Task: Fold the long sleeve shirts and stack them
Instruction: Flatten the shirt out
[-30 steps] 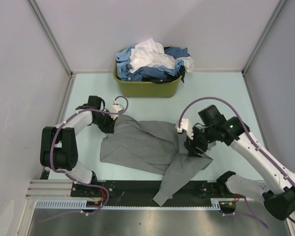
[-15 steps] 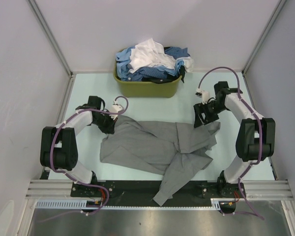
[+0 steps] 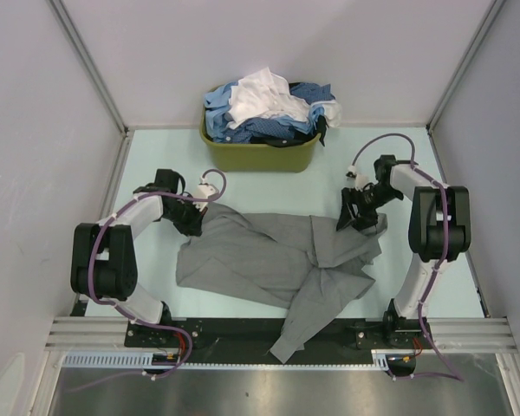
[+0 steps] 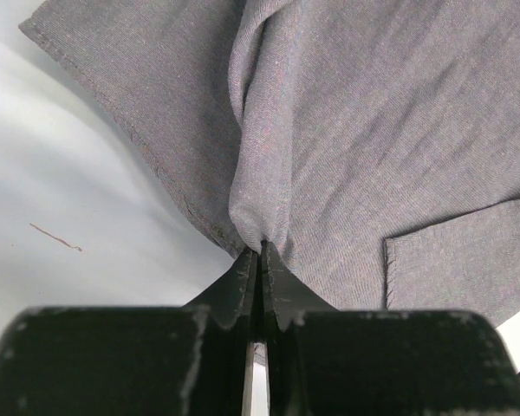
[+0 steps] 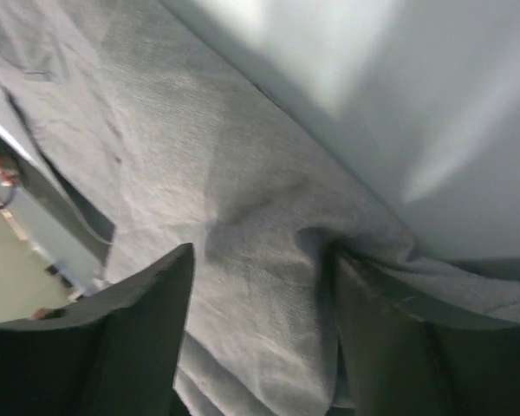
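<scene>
A plain grey long sleeve shirt (image 3: 273, 260) lies spread and rumpled across the middle of the table, one part hanging over the near edge. My left gripper (image 3: 196, 222) is shut on a pinch of its upper left edge; the left wrist view shows the grey cloth (image 4: 347, 130) bunched between the closed jaws (image 4: 260, 253). My right gripper (image 3: 349, 220) is open over the shirt's upper right corner, its jaws spread with grey cloth (image 5: 243, 217) between them. More shirts, blue and white (image 3: 269, 108), are piled in the basket.
An olive-green basket (image 3: 260, 156) stands at the back centre of the table. Grey walls close in on the left, back and right. A black rail (image 3: 243, 334) runs along the near edge under the hanging cloth.
My right gripper carried the shirt's right part from the near right up to the far right, spreading the cloth, then opened and sits well lower. The left gripper has not moved.
</scene>
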`<state>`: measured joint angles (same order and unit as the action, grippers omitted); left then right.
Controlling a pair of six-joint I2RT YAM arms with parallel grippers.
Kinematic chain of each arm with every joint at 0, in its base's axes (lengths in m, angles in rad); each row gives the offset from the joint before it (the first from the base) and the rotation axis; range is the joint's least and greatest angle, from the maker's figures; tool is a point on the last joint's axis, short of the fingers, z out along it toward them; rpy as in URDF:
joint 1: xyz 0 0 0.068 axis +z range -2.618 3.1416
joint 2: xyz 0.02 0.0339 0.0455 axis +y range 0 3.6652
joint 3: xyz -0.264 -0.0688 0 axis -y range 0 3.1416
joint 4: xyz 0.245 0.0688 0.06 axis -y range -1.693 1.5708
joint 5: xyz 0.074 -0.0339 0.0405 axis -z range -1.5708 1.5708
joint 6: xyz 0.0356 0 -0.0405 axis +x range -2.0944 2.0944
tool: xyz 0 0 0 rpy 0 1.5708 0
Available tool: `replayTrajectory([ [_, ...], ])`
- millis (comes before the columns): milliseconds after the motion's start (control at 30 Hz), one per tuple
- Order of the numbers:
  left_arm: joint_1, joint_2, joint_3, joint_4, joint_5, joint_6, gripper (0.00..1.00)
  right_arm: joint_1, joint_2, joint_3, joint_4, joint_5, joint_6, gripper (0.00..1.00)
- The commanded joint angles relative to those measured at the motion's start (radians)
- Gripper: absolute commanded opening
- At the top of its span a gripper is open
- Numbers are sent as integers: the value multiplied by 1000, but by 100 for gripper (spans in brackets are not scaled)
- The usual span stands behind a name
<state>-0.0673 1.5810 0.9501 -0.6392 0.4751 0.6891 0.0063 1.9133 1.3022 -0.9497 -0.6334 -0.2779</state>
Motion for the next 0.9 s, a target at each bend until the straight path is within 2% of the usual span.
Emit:
replayTrajectory([
  [0, 0, -35, 19, 1, 26, 12, 7, 1, -17, 57, -24, -126, 49, 58],
  [67, 0, -39, 16, 3, 25, 13, 7, 1, -69, 54, -37, -173, 45, 47],
  [100, 0, -38, 16, 0, 28, 18, 7, -11, -92, 51, -40, -183, 48, 35],
  [167, 0, -38, 16, 1, 28, 16, 6, -31, -161, 43, -43, -199, 45, 27],
  [200, 0, -38, 15, 3, 26, 16, 6, -34, -181, 42, -43, -201, 45, 20],
  [400, 0, -38, 16, 4, 16, 15, 3, -57, -322, 48, -64, -203, 39, 0],
  [567, 0, -24, 32, -13, 4, 18, 0, -103, -402, 92, -54, -227, 34, 0],
  [733, 1, -27, 55, -33, 11, 20, 0, -147, -390, 152, 0, -229, 66, 0],
  [867, 3, -44, 70, -37, 37, 33, 1, -144, -349, 224, 154, -241, 136, 0],
])
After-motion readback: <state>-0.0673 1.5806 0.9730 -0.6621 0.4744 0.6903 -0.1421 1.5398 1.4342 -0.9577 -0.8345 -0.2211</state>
